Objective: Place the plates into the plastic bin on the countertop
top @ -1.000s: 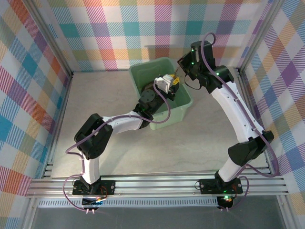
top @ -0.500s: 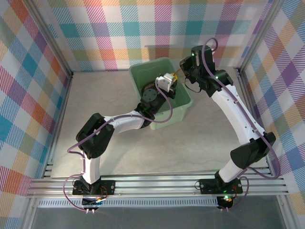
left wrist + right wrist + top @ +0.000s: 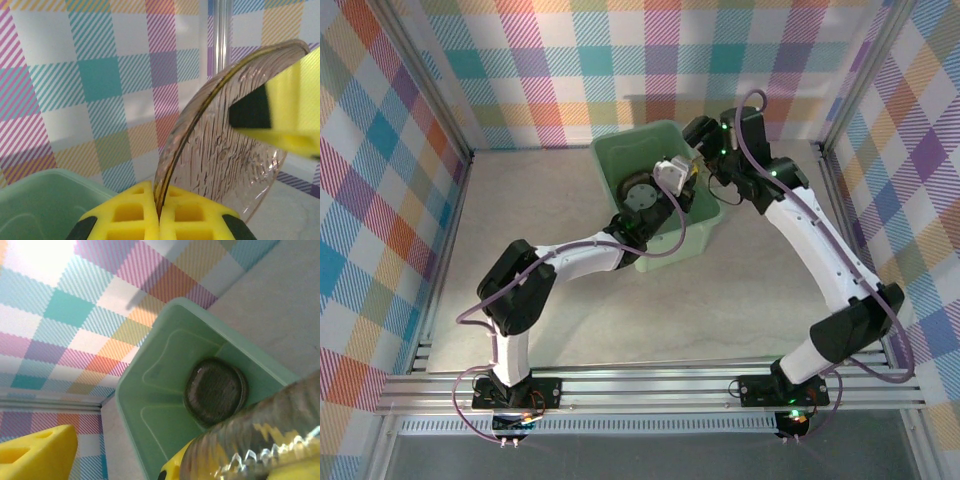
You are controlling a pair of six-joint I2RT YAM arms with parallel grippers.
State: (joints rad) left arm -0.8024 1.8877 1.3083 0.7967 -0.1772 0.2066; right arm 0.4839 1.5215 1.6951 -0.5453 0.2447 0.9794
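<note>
L pincer point(image 3: 159, 215) clamped tight on the bottom rim of one plate point(image 3: 215, 165), upright on edge above the bin point(image 3: 131, 390). Thin edge grip, so plate cd pivot or slip out. R pincer point(image 3: 693, 150) just beside it, jaws apart; one finger point(image 3: 280, 115) overlaps plate face & cd knock it. Further down, stacked plates point(image 3: 215, 390) lie in bin: an edge-on drop may land askew or bounce onto desk point(image 3: 280, 305).

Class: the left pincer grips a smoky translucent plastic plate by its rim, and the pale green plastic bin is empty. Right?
No. The pale green plastic bin is not empty: the right wrist view shows smoky plates lying inside it. The left pincer does grip a smoky translucent plastic plate by its rim.
</note>
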